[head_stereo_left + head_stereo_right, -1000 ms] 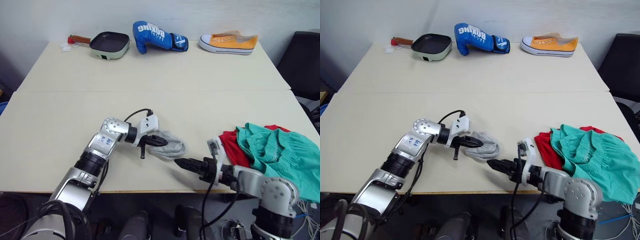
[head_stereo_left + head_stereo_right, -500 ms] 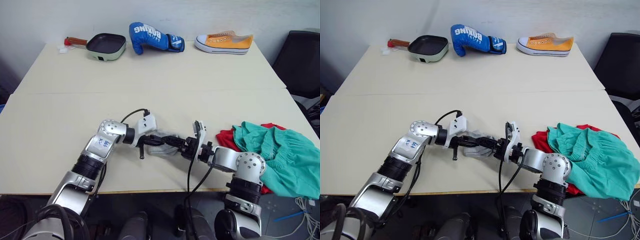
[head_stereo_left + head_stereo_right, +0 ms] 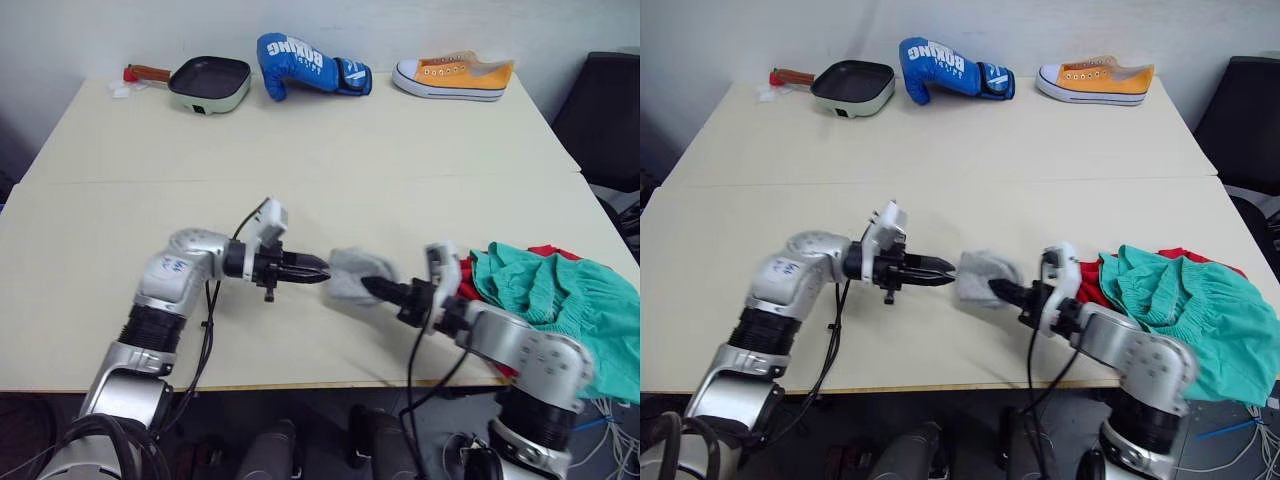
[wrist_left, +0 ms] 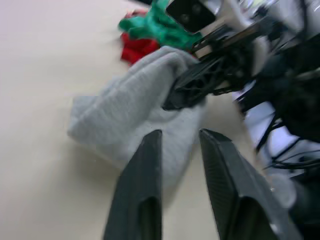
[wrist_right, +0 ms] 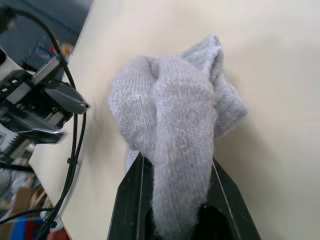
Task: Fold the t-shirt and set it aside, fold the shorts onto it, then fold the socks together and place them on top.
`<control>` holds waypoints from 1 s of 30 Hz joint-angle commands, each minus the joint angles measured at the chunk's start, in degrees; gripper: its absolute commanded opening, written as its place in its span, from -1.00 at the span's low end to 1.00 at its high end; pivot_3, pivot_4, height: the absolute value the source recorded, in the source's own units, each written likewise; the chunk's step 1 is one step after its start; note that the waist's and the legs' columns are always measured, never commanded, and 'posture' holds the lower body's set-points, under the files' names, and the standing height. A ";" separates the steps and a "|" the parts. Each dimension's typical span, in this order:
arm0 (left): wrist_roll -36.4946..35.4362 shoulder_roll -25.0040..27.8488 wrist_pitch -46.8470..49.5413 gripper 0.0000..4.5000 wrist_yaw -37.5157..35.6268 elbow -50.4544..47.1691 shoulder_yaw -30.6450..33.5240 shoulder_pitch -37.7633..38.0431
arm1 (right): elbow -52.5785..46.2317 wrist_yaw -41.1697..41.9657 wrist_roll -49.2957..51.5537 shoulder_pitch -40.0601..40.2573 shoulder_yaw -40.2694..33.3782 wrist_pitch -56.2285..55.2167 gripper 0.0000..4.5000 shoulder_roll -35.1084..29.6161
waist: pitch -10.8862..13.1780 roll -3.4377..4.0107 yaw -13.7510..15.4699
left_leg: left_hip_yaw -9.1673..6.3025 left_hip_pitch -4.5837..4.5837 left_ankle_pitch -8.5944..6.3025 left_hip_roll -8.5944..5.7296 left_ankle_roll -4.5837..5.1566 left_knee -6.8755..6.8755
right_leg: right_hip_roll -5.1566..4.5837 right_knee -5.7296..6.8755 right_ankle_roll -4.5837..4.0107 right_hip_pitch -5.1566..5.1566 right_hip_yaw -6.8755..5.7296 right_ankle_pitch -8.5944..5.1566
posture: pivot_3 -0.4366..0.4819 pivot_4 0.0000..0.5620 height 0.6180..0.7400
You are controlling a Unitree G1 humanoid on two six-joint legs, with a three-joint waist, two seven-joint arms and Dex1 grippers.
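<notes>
The right tool point(image 3: 1002, 290) is clamped on the socks point(image 3: 980, 278), the grey bundle pinched between its two black fingers point(image 5: 134, 200) and draped over them; whether the bundle rests on the tabletop point(image 3: 940, 150) or hangs just above it is unclear. The left tool point(image 3: 940, 270) points at the socks from the other side, its tips just beside the fabric, fingers point(image 4: 137, 190) a small gap apart and holding nothing. The shorts point(image 3: 1190, 310) lie bunched at the right edge of the tabletop, heaped over the t-shirt point(image 3: 1092, 285), whose red cloth shows beneath and beside them, near the right tool's wrist. Along the far edge sit a small pan point(image 3: 852, 86), a blue boxing glove point(image 3: 950, 68) and an orange shoe point(image 3: 1095, 80), well apart from the garments
</notes>
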 commanded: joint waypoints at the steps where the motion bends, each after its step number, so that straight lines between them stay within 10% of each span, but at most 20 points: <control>1: -7.39 1.27 6.38 0.15 -3.13 -3.62 2.65 -3.78 | -6.54 -10.64 26.04 8.07 -8.47 -11.67 -0.97 -12.81 | 0.07 0.12 0.47 | -0.05 0.01 0.00 -0.02 0.01 0.03 | -0.01 -0.16 0.02 0.15 -0.03 0.01 | -0.05 -0.47 1.00; 8: -8.64 -0.55 3.79 0.99 -4.74 -5.94 0.26 -3.95 | 2.20 -14.65 43.07 39.58 -33.78 -25.29 -0.97 -33.02 | 0.25 -0.01 1.49 | 0.07 0.46 0.08 0.00 0.13 0.01 | 0.07 -0.81 0.24 0.85 -0.01 0.13 | -0.05 -0.47 1.00; 18: -6.38 -2.73 -1.08 1.00 -3.84 -2.13 -2.10 -4.56 | 18.26 -14.70 21.91 32.34 -16.14 -36.28 -0.97 -30.93 | 0.31 -0.01 1.19 | 0.22 0.96 0.01 0.07 0.16 -0.06 | 0.07 -0.85 0.30 1.14 0.28 0.16 | -0.05 -0.47 1.00; 30: -6.03 2.99 1.91 1.00 -6.46 3.09 -1.22 -5.36 | 11.30 6.60 -0.47 47.38 -20.65 -38.46 0.99 -34.96 | 0.26 0.14 2.94 | 0.06 0.68 0.03 0.02 0.22 -0.01 | 0.06 -0.98 0.38 1.12 0.05 0.21 | -0.05 -0.47 1.00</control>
